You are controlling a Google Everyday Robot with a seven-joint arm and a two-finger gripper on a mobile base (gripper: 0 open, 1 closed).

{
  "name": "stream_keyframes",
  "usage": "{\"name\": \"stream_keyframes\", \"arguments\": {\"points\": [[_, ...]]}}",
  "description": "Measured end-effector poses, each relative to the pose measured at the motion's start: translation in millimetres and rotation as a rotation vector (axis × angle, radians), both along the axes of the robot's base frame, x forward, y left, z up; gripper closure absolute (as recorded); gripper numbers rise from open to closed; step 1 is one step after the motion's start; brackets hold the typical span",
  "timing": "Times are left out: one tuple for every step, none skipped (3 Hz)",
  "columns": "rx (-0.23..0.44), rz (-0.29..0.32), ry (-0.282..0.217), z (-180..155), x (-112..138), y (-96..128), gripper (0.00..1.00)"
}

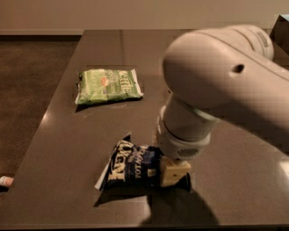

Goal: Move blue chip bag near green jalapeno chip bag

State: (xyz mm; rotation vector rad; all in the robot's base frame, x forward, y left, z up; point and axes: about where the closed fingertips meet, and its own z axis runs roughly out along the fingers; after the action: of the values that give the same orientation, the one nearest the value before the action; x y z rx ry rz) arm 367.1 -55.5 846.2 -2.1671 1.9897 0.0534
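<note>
jaws: you cannot tell if they pinch, because the arm hides them.
gripper [174, 171]: down on the 3 o'clock end of the blue chip bag [131, 164].
blue chip bag: near the table [67, 149] front edge, well apart from the green jalapeno chip bag [107, 85] at 11 o'clock.
risk: a shallow foil hold could slip and leave the bag short.

- Dark, glossy tabletop [58, 149] catching soft glints.
- Brown floor [27, 90] at left.
- Pale wall [113, 13] behind.
- Hand [174, 173] low over the tabletop's near side.
</note>
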Motion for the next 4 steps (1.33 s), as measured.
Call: {"name": "stream_keyframes", "arguments": {"points": [[-0.006, 0.024, -0.040, 19.9, 13.0, 19.2, 0.73], [-0.009, 0.038, -0.089, 38.7, 43.1, 41.5, 0.96], [-0.014, 0.032, -0.125, 52.0, 83.5, 60.6, 1.00], [-0.033, 0.011, -0.159, 61.3, 124.2, 73.4, 1.00]]}}
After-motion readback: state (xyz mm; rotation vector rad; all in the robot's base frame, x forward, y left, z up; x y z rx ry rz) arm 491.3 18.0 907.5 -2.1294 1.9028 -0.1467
